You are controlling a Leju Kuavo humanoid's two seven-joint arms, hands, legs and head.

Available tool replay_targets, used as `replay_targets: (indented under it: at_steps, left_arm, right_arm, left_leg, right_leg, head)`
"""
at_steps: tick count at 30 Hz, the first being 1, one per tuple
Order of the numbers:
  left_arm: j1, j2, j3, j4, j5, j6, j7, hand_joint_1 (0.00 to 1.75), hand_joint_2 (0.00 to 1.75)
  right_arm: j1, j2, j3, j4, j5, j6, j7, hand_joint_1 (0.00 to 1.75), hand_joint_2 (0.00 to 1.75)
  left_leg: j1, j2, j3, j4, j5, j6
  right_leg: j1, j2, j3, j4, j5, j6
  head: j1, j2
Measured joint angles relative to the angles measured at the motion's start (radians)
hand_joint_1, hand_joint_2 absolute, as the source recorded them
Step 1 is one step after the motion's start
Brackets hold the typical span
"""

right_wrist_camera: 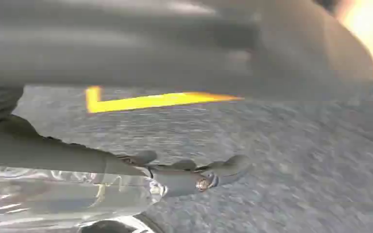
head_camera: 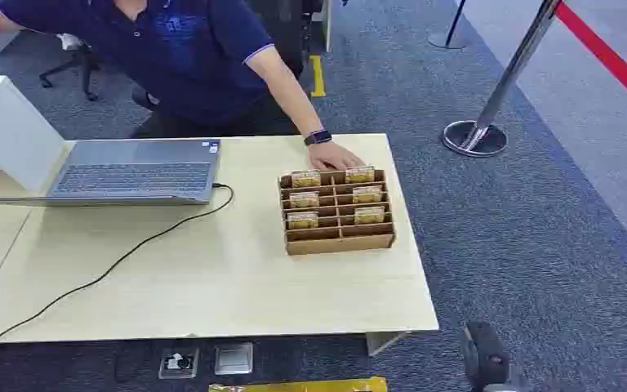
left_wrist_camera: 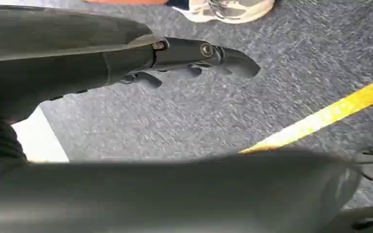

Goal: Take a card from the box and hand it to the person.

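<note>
Cardboard box (head_camera: pixel 339 234) near table edge (head_camera: pixel 420 278); left hand (left_wrist_camera: pixel 194 56) and right hand (right_wrist_camera: pixel 189 174) empty, fingers apart.

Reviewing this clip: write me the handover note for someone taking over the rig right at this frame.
Left hand: hanging over the carpet, fingers apart, holding nothing.
Right hand: also low over the carpet, fingers apart, holding nothing.
Box: cardboard divider box toward the right of the table, cards standing in its far slots, nearest row bare.
Person's hand: resting at the box's far edge.
Laptop: open to the left of the box.
Done: nothing yet; no card is out.
Left: raise a hand to the box, take a card, pass it to the person.
</note>
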Motion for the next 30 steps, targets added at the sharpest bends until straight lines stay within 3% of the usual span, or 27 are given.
replay_targets:
  at_steps: [7, 11, 17, 22, 30]
  left_arm:
    - [-0.001, -0.003, 0.009, 0.003, -0.018, 0.003, 0.0, 0.0, 0.0]
    - [-0.004, -0.009, 0.038, 0.012, -0.08, 0.008, 0.003, 0.0, 0.0]
    - [-0.005, -0.014, 0.072, 0.02, -0.108, 0.024, 0.003, 0.0, 0.0]
    - [-0.005, -0.019, 0.09, 0.023, -0.111, 0.03, 0.003, 0.0, 0.0]
    - [-0.006, -0.022, 0.095, 0.025, -0.111, 0.036, 0.0, 0.0, 0.0]
  right_arm:
    - [-0.02, -0.007, -0.018, 0.0, -0.006, 0.0, -0.018, 0.0, 0.0]
    - [-0.095, -0.033, -0.072, -0.002, -0.037, 0.012, -0.113, 0.0, 0.0]
    - [-0.19, -0.054, -0.09, -0.036, -0.069, 0.099, -0.288, 0.0, 0.0]
    - [-0.201, -0.036, -0.019, -0.139, -0.066, 0.115, -0.386, 0.0, 0.0]
    - [-0.122, 0.007, 0.13, -0.369, -0.066, 0.077, -0.408, 0.0, 0.0]
  left_leg:
    - [0.0, 0.0, 0.0, 0.0, 0.0, 0.0]
    - [0.0, 0.0, 0.0, 0.0, 0.0, 0.0]
    - [0.0, 0.0, 0.0, 0.001, 0.001, 0.0]
    - [0.0, 0.0, 0.0, 0.0, 0.001, 0.0]
    - [0.0, 0.0, -0.001, 0.0, 0.001, 0.0]
  right_leg:
    - [0.0, 0.0, 0.0, 0.0, 0.0, 0.0]
    - [0.0, 0.0, 0.0, 0.0, 0.001, 0.0]
    - [0.0, 0.0, 0.0, 0.0, 0.001, 0.0]
    - [0.0, 0.0, -0.001, 0.001, 0.001, 0.0]
    - [0.0, 0.0, -0.001, 0.001, 0.001, 0.0]
  head:
    - [0.001, 0.0]
    - [0.001, 0.0]
    - [0.0, 0.0]
    - [0.0, 0.0]
    - [0.0, 0.0]
